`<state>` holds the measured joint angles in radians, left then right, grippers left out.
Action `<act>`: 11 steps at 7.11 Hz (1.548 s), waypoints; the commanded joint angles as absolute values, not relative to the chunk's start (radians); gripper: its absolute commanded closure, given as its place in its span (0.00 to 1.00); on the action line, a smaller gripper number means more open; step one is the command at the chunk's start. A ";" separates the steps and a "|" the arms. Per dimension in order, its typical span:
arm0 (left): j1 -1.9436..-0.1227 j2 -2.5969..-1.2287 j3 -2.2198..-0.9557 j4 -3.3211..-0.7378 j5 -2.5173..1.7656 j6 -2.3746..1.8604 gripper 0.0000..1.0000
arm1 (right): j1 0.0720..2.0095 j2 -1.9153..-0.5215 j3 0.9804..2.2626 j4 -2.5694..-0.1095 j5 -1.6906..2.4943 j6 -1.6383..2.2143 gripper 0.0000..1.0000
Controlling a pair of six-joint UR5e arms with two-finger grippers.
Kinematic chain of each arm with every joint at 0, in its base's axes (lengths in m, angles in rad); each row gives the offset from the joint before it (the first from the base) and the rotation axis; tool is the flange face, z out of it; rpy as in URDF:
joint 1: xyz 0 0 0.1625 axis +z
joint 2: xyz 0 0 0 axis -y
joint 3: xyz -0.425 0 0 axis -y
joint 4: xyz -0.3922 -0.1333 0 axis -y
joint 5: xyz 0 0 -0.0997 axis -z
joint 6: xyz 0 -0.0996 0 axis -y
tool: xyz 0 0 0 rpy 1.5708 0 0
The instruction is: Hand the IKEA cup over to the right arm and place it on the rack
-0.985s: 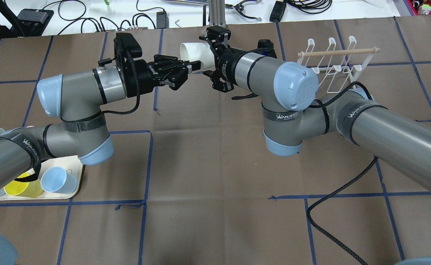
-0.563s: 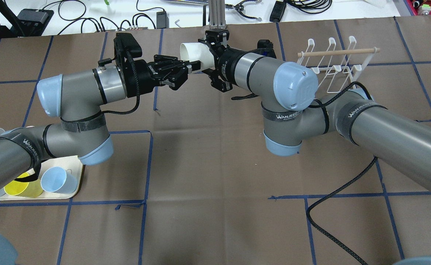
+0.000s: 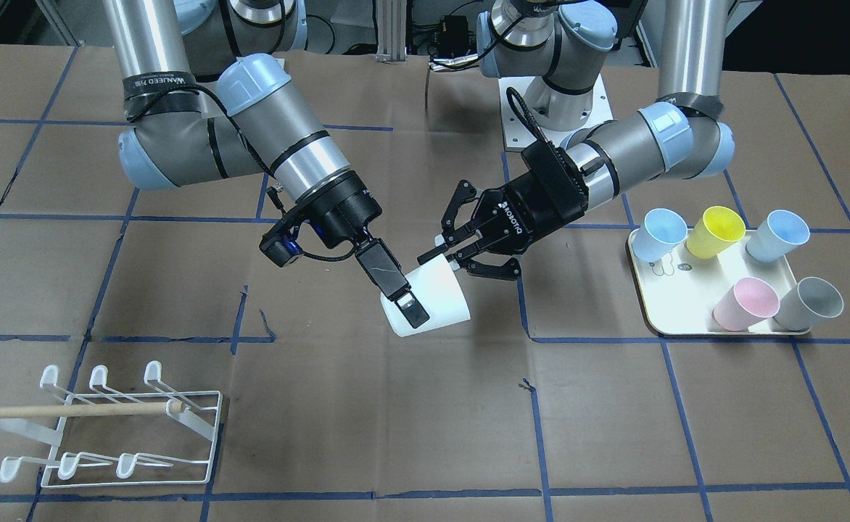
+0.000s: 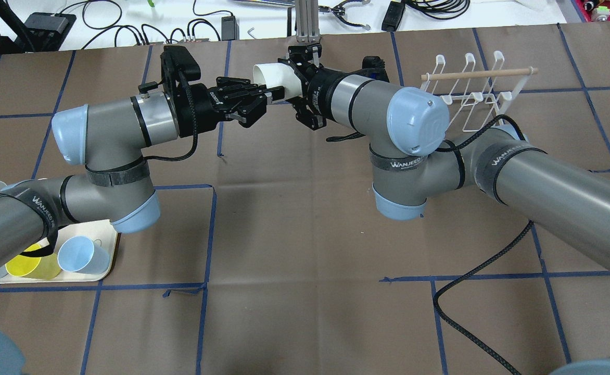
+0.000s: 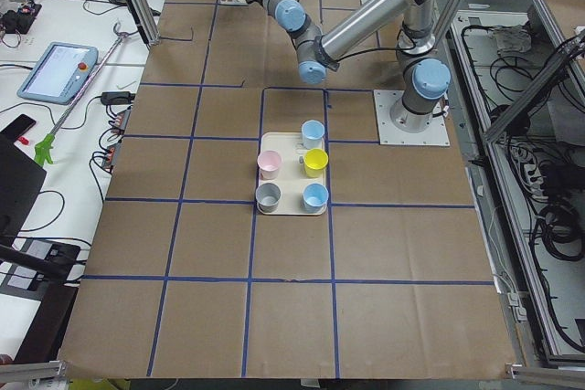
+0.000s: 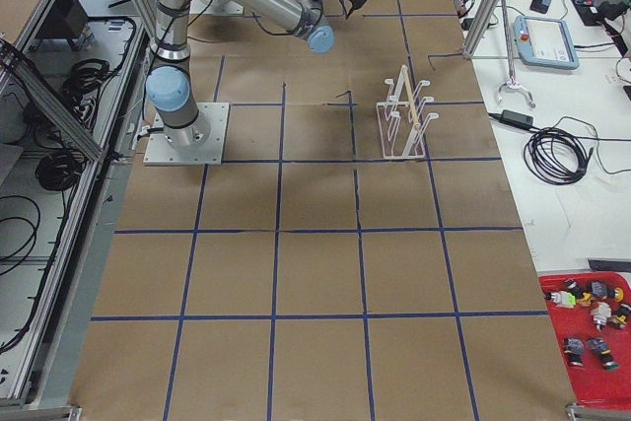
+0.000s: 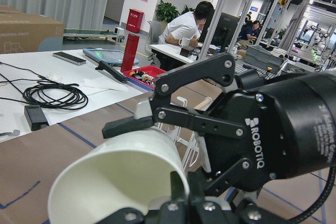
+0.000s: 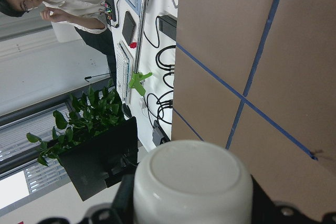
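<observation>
The white IKEA cup [image 3: 439,301] [image 4: 271,73] hangs in the air over the table's far middle, lying on its side. My left gripper is shut on the cup's rim, with one flat finger [image 3: 396,279] on the outside wall. My right gripper, marked ROBOTIQ, has closed on the cup's base end. In the left wrist view a ROBOTIQ finger [image 7: 173,114] lies just over the cup [image 7: 121,177]. The right wrist view shows the cup's round base [image 8: 191,177]. The white wire rack [image 3: 128,428] [image 4: 471,94] stands empty beyond the right arm.
A cream tray [image 3: 686,304] [image 5: 292,175] on my left side holds several coloured cups. A black cable [image 4: 471,281] loops across the table under the right arm. Cables and devices lie past the table's far edge. A person [image 7: 184,24] sits in the background.
The right gripper has closed on the cup and shifted slightly left, and the cup has moved a little with it. The left gripper has stayed where it was.
</observation>
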<state>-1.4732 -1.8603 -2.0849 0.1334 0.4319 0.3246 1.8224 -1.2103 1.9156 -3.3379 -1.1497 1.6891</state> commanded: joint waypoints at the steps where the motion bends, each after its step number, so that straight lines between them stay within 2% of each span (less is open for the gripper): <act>1: -1.473 -1.850 -2.083 0.133 0.442 0.322 0.17 | 1.821 -1.210 1.916 -3.338 -1.149 1.689 0.49; 2: -1.473 -1.844 -2.077 0.133 0.442 0.322 0.02 | 1.821 -1.210 1.914 -3.338 -1.149 1.689 0.49; 4: -1.454 -1.832 -2.066 0.132 0.443 0.322 0.01 | 1.821 -1.204 1.913 -3.339 -1.147 1.684 0.50; 6: -1.399 -1.821 -2.077 0.132 0.439 0.324 0.00 | 1.796 -1.192 1.872 -3.323 -1.155 1.598 0.57; 9: -1.351 -1.801 -2.062 0.095 0.474 0.284 0.00 | 1.619 -1.206 1.856 -3.310 -1.161 0.998 0.58; 11: -1.368 -1.815 -1.963 0.004 0.670 0.181 0.00 | 1.557 -1.210 1.842 -3.310 -1.164 0.644 0.58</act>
